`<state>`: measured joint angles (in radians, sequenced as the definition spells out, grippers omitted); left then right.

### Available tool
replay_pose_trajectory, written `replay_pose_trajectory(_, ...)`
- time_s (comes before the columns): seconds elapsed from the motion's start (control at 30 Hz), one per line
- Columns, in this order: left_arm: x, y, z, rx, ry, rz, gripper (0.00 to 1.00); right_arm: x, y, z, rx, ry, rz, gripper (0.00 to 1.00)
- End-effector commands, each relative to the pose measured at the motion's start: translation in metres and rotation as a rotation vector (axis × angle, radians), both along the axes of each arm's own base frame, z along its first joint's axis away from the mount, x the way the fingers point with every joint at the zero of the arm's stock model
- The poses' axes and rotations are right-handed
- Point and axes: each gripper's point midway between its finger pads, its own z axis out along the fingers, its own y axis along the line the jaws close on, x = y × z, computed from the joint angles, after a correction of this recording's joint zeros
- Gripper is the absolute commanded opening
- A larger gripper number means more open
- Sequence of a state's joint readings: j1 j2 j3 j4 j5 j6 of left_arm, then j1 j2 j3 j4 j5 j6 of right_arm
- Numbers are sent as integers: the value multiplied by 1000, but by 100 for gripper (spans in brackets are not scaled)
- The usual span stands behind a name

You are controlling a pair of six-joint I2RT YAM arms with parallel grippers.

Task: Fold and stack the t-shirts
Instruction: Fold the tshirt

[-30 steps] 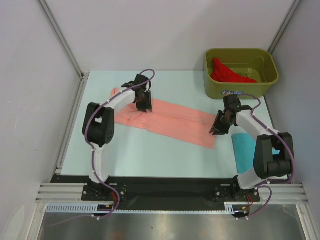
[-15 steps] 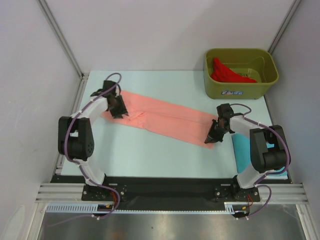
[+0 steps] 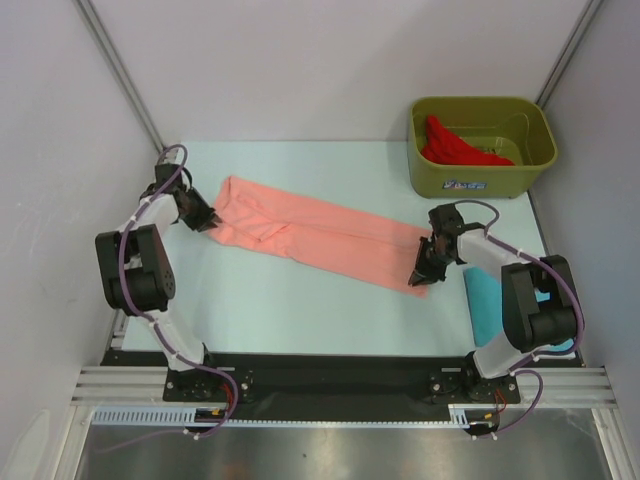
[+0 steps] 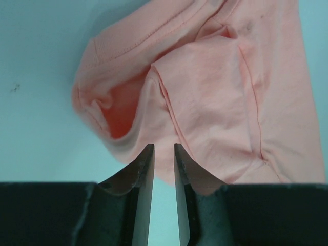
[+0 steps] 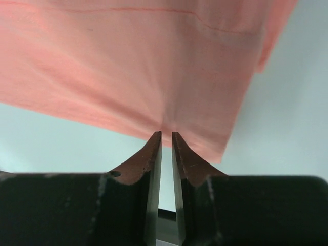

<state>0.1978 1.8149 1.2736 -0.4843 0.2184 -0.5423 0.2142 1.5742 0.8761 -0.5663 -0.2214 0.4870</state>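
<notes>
Nearest you, the turquoise-blue t-shirt [image 3: 487, 300] lies by the table's [image 3: 300, 310] right edge. Just beside it, your right gripper [image 5: 166, 134] is empty, right over the near corner of the salmon-pink t-shirt [image 3: 310, 235], which lies diagonally across the table. At its far-left end, your left gripper [image 4: 163, 147] has its jaws narrowly apart at the hem; whether it is grasping the cloth, I cannot tell. Farthest, the olive-green tub [image 3: 520, 178] holds the bright red t-shirt [image 3: 452, 148].

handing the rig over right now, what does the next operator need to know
left hand: jaws nearly together at the left end of the salmon-pink fabric t-shirt; grip unclear.
right hand: empty, just over that shirt's other end.
turquoise-blue t-shirt: flat on the table by the right arm.
bright red t-shirt: in the olive-green plastic tub.
Done: pink shirt folded into a long strip.
Left: finish it, fold red, stack all.
</notes>
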Motion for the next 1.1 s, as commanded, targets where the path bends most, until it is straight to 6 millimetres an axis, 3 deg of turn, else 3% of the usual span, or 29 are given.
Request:
replay_pose_trajectory(0.0,30,3,1,-10,-57,-2,26,19,7,30,-14,-73,44,20)
replay_pose_trajectory(0.13,29,16,-22,17,8,39,24,25,14,29,2,-69,33,21)
replay_pose_trajectory(0.37,27,39,-61,104,101,32,21,3,-7,-24,-83,57,35,20)
replay_pose_trajectory(0.47,35,52,-61,136,91,39,21,-3,-17,-28,-130,61,21,20)
replay_pose_trajectory(0.63,43,52,-62,126,91,3,22,-20,-31,-40,-182,132,-1,20)
replay_pose_trajectory(0.77,42,53,-43,134,71,17,29,-29,-28,-39,-168,148,-3,20)
replay_pose_trajectory(0.8,38,54,-27,141,52,26,38,-24,-25,-31,-153,114,-2,20)
replay_pose_trajectory(0.9,22,56,-7,175,28,69,54,-20,-13,-13,-127,55,30,22)
replay_pose_trajectory(0.93,20,59,21,200,-29,96,57,-17,-12,-8,-126,38,36,23)
replay_pose_trajectory(1.0,5,66,30,251,-34,141,66,-9,-11,6,-126,-3,39,27)
replay_pose_trajectory(1.03,1,70,46,268,-67,167,68,-6,-12,12,-131,-20,41,30)
replay_pose_trajectory(1.07,-4,72,44,280,-56,181,69,-2,-13,16,-141,-39,54,34)
